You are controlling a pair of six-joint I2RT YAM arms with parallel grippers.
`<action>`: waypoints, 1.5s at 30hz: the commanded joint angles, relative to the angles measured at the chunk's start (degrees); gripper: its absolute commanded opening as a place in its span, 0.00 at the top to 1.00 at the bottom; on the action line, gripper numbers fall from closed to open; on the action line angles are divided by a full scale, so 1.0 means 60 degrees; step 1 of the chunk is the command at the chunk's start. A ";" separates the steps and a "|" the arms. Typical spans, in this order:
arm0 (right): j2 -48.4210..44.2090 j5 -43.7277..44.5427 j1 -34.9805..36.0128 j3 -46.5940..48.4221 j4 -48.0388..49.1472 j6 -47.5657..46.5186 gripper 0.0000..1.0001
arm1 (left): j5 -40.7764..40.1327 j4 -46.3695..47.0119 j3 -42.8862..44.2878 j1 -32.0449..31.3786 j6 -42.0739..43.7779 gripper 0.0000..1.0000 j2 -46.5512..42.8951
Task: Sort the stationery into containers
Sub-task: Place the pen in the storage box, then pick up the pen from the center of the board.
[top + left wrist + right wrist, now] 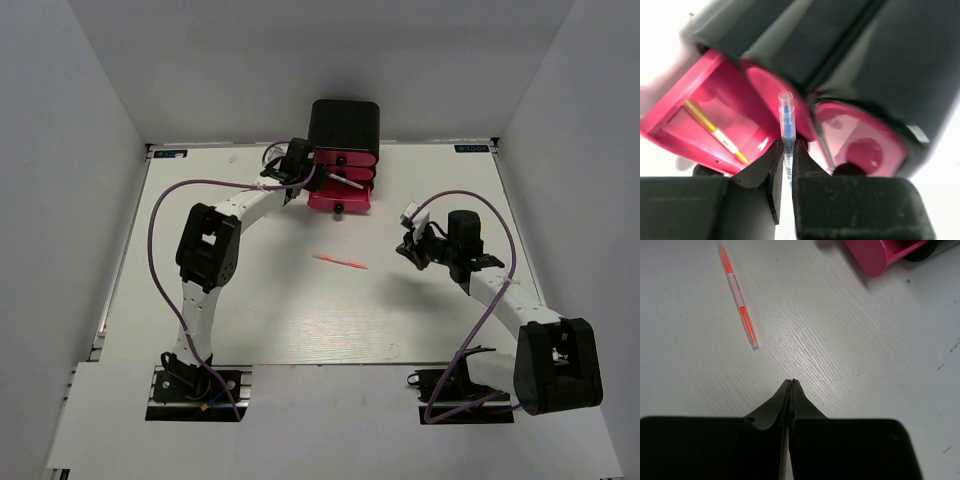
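While the left end effector [788,147] is closed on the thin blue-grey pen [785,125], most of the barrel stands out beyond the fingertips, and its free end lies just in front of the pink drawers [342,185] of the black cabinet [344,125] at the far side of the table [300,320]. The left wrist view shows one drawer pulled out, with a yellowish-orange pen [715,131] lying along its floor. The right end effector [791,382] is fully closed and holds nothing; it hangs above bare table near the orange-pink pen [739,297], which lies flat between the two arms, well apart from the cabinet. Both pens appear light, stiff and smooth-walled. A thin round barrel of this kind is likely to roll when nudged and to pivot or slip in the jaws if taken near one end. The held pen, gripped low on its length, should therefore be released only once its tip is over the drawer opening. For the pen on the table, the recommended hold is across the barrel at its pale middle band, with the jaws opened first and lowered on either side until the fingertips nearly touch the table.
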 commanded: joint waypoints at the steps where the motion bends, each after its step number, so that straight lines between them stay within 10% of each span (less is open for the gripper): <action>1: -0.0201 -0.0177 -0.0070 -0.0023 0.0331 0.0103 1.00 | -0.0247 0.0341 0.0160 0.0068 -0.0383 1.00 0.0093; 31: 0.1160 -0.1216 -0.0041 0.1060 -0.0284 -0.1155 0.58 | 0.0484 0.0634 -0.0968 -0.0108 -0.0207 0.55 -0.0566; 38: 0.2344 -0.2535 0.0353 0.2158 -0.1631 -0.3000 0.38 | 0.0485 0.0796 -0.1070 -0.0006 0.2060 0.44 -0.1836; 45: 0.4408 -0.1952 0.1335 0.3870 -0.2950 -0.4246 0.32 | 0.0368 0.2711 -0.5264 0.0083 0.4507 0.20 -0.4766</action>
